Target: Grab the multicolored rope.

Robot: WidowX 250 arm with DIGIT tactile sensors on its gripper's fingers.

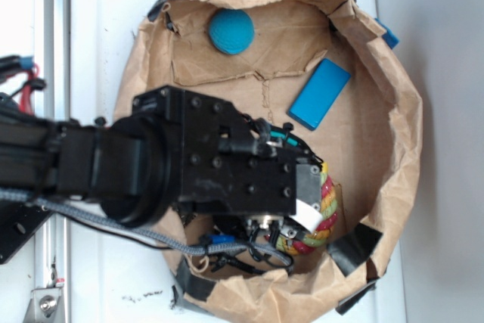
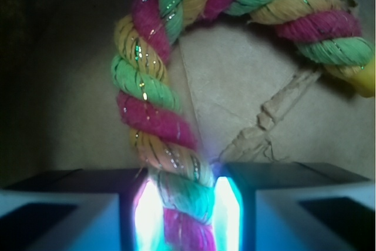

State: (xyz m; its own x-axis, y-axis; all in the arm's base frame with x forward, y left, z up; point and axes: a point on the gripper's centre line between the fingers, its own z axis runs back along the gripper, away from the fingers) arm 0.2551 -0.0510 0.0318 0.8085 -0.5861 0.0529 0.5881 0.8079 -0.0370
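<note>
The multicolored rope [image 2: 154,101], twisted of red, yellow and green strands, arches across the wrist view with a yellow-capped end at the right edge. In the exterior view only a short curved stretch of the rope [image 1: 327,209] shows past the gripper, on the floor of a brown paper bag [image 1: 393,149]. My gripper [image 2: 185,207] is shut on the rope, with both glowing pads pressed against its sides. In the exterior view the black gripper [image 1: 306,213] hangs low over the bag's lower part and hides most of the rope.
A blue block [image 1: 319,94] lies in the bag's upper right. A teal ball [image 1: 231,31] lies at the top. The bag's crumpled walls ring the gripper, with black tape at the lower rim [image 1: 355,250]. Cables trail under the wrist.
</note>
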